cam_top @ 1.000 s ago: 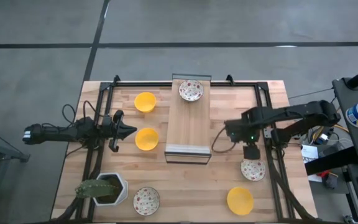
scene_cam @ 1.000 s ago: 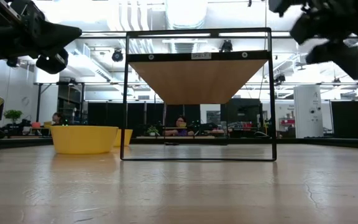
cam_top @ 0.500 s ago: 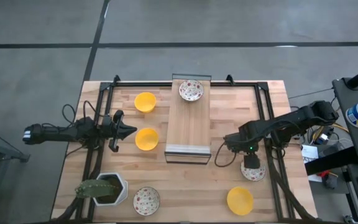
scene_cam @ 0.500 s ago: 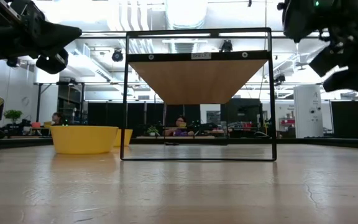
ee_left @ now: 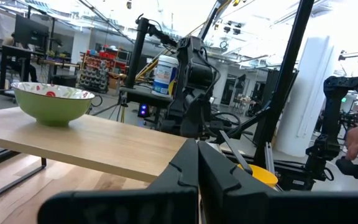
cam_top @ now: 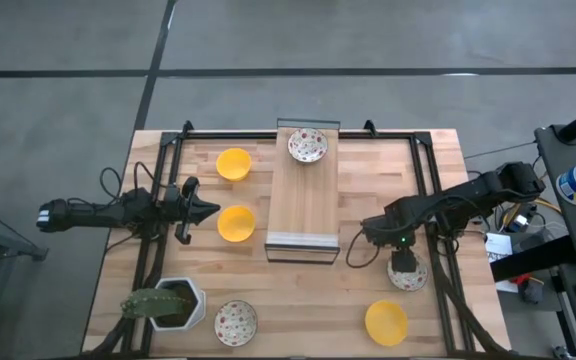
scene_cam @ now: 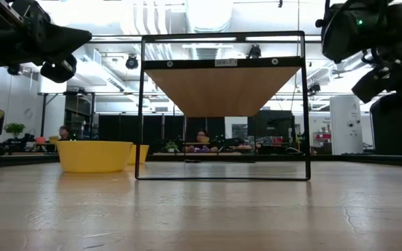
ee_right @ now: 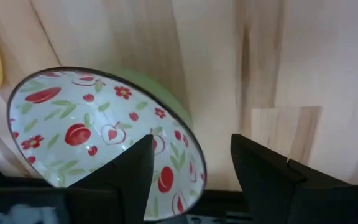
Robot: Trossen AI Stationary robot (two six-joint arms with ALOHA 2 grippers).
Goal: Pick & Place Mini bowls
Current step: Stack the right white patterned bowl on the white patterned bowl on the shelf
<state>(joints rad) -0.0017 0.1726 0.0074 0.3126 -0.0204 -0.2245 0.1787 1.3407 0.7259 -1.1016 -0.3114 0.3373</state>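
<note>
My right gripper (cam_top: pixel 403 262) (ee_right: pixel 192 140) is open and points down over a white bowl with a red-green pattern (cam_top: pixel 408 274) (ee_right: pixel 98 134) that stands on the table near its right side. One finger is over the bowl's inside, the other outside its rim. My left gripper (cam_top: pixel 208 211) (ee_left: pixel 197 165) is shut and waits above the table, just left of a yellow bowl (cam_top: pixel 236 223) (scene_cam: pixel 93 155). Another patterned bowl (cam_top: pixel 307 146) (ee_left: pixel 53 102) stands on the far end of the wooden shelf (cam_top: pixel 305 205). Further bowls on the table are yellow (cam_top: pixel 233 163), yellow (cam_top: pixel 386 322) and patterned (cam_top: pixel 235 322). My right gripper's fingers (ee_right: pixel 260 168) stand on either side of the patterned bowl's rim (ee_right: pixel 194 155), coming from above. I cannot tell whether either finger touches it. The bowl sits upright on the table.
A black-framed wooden shelf (scene_cam: pixel 222 87) stands mid-table. A white hexagonal plant pot (cam_top: pixel 173 303) sits at the near left corner. Black frame rails (cam_top: pixel 438 250) run along the table's sides, one close beside the right gripper. People show in the room beyond.
My right gripper has moved toward the table's near edge and down, from beside the shelf's right side to just over the patterned bowl. The bowls have stayed in place.
</note>
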